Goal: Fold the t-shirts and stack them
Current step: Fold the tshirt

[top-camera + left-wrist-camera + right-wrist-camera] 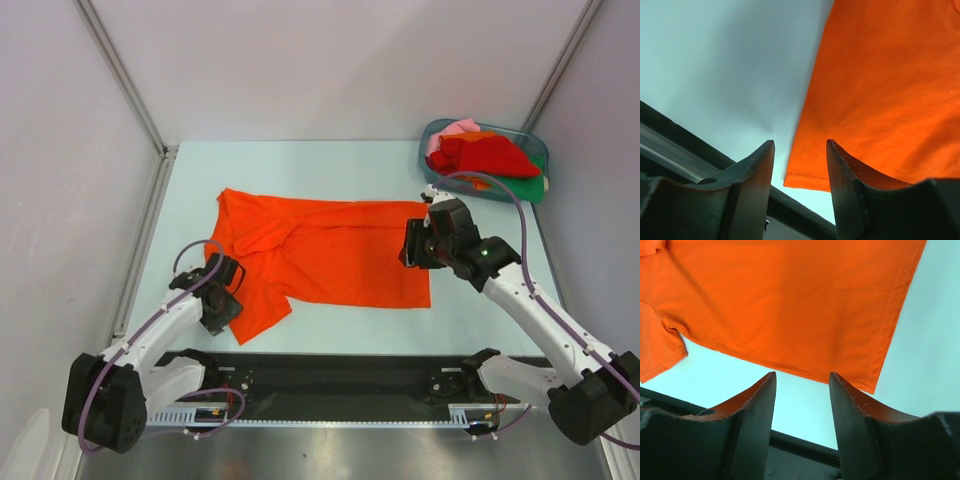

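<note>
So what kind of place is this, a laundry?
Most likely a robot test lab, not a laundry: two robot arms bolted to a table, plain white walls boxing it in, one orange shirt lying flat, a tub holding other shirts.

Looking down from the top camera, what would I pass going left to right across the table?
left pincer → orange t-shirt → right pincer → blue plastic tub holding heaped t-shirts

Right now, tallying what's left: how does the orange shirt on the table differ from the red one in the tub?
The orange shirt lies flat on the table; the red shirt is crumpled in the tub. Orange lies alone; red tops other shirts. Orange is partly folded; red is unfolded.
</note>
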